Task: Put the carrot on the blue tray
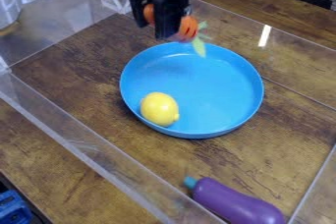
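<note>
The carrot (186,26) is held in the closed gripper (164,24) at the far side of the scene, its orange body partly covered by the dark fingers. The grip itself is poorly shown, but the carrot appears to be pinched between the fingertips, with orange seen on both sides of them. Its green leafy top (198,45) is pointed down and toward the right of the view, above the far rim of the blue tray (230,98). Whether the rim is touched by the leaves cannot be told.

Below the gripper in the view, the round blue tray is set on the brown wooden tabletop (73,61). Inside it, near the left part of the rim, a yellow lemon (160,109) is rested. Outside the tray, toward the lower right, a purple eggplant (237,201) is laid on the wood, its teal stem end turned toward the tray and kept apart from it. At the lower left corner, a bright blue object (14,211) is partly cut off by the picture's edge.
</note>
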`<state>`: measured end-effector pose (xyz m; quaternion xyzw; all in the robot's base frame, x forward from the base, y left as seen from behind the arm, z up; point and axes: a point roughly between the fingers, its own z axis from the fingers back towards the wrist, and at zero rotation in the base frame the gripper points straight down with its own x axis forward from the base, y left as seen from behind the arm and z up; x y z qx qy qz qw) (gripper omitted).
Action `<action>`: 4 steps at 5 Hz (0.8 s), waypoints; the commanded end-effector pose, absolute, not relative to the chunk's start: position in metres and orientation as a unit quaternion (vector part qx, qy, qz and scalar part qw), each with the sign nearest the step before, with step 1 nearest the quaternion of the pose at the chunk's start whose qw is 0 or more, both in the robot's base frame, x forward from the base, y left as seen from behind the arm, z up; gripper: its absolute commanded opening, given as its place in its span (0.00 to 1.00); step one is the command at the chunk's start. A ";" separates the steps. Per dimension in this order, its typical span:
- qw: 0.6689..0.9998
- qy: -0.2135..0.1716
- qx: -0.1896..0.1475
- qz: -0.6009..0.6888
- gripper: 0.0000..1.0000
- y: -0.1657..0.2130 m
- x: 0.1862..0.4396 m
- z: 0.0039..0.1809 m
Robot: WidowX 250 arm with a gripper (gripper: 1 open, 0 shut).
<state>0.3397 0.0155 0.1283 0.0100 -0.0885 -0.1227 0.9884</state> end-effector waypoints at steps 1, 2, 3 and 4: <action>0.986 -0.113 0.015 -0.124 0.00 0.014 0.350 0.133; 0.988 -0.112 0.017 -0.110 0.00 0.019 0.354 0.122; 0.989 -0.108 0.019 -0.099 0.00 0.025 0.356 0.112; 0.987 -0.106 0.018 -0.116 1.00 0.020 0.354 0.107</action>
